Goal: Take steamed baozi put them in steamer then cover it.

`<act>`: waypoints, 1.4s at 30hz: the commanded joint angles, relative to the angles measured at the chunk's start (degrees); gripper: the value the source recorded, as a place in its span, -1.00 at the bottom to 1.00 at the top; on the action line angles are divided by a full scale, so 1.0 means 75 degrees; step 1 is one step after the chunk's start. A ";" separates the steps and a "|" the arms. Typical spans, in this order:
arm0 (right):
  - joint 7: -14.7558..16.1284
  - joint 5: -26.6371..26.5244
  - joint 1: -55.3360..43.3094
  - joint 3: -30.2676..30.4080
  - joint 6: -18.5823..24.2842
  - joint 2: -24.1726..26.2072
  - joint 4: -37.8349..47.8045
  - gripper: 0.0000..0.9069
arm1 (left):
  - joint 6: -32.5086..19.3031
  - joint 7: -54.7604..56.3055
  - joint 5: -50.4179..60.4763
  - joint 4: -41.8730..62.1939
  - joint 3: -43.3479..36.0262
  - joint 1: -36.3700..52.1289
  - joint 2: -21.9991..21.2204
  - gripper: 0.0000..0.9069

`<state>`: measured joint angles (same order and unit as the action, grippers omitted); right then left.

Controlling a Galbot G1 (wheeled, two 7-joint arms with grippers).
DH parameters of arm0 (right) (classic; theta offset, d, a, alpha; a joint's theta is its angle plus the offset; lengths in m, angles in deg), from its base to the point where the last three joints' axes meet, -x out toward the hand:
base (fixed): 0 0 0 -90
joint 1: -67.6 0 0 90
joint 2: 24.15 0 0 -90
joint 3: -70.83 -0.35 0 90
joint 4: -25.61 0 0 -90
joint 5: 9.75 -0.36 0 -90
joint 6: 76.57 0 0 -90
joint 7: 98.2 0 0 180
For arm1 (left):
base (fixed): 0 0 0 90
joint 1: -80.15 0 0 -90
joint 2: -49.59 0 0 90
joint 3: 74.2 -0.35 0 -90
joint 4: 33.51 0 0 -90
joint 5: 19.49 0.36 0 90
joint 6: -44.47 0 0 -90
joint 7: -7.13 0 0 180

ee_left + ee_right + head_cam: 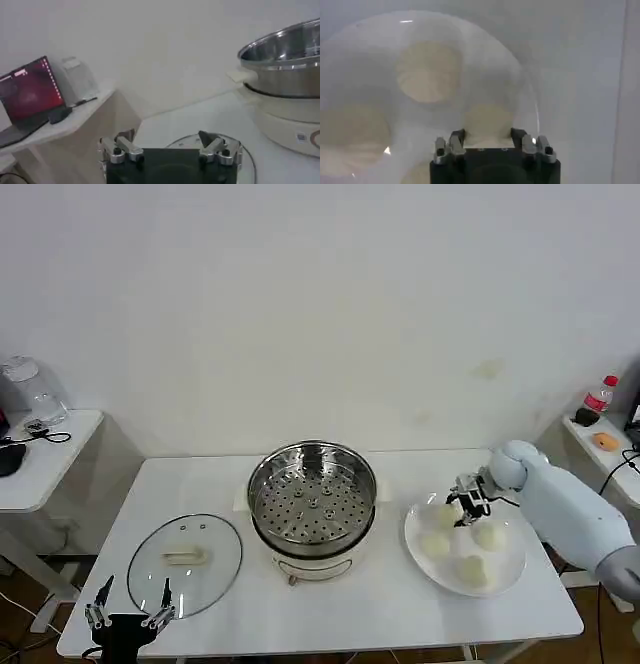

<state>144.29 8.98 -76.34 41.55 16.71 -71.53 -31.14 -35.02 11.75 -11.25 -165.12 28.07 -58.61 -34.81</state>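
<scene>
Jaws: right gripper (467, 510) is down over the plate with its fingers either side of one bun, already closed on it as far as I can see; left gripper (130, 612) hangs parked at the table's near-left edge, fingers apart and empty.
Buns: four small round cream-white steamed baozi (463, 548) all sit on the flat white plate (512, 572), right of the pot.
Steamer: round shiny stainless-steel steamer (312, 496) on its white base stands mid-table, perforated tray bare.
Cover: clear glass lid with metal rim and whitish bar handle (184, 562) lies flat on the table, left of the steamer, apart from it.
Progress: by my reckoning nothing is loaded; first pick is starting, four transfers and the covering remain.
Surroundings: white table (400, 619).
</scene>
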 commanded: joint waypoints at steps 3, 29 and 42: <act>0.0104 -0.0730 -0.1195 0.0768 0.0043 0.0601 -0.0921 0.40 | 0.0032 0.0001 -0.0070 0.0023 -0.0019 0.0004 0.0059 1.00; -0.0477 -0.3414 -0.5184 0.4079 0.0132 -0.2546 -0.1626 0.40 | 0.0237 -0.0033 -0.0495 0.0116 0.0233 0.0149 0.0534 1.00; -0.0775 -0.2203 -0.4551 0.4938 0.1468 -0.3560 -0.1182 0.40 | 0.0227 -0.0030 -0.0542 0.0135 0.0387 0.0125 0.0443 1.00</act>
<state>139.71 -11.38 -110.97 73.73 22.06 -92.11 -41.48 -33.28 11.51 -15.07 -164.10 30.56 -57.62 -31.68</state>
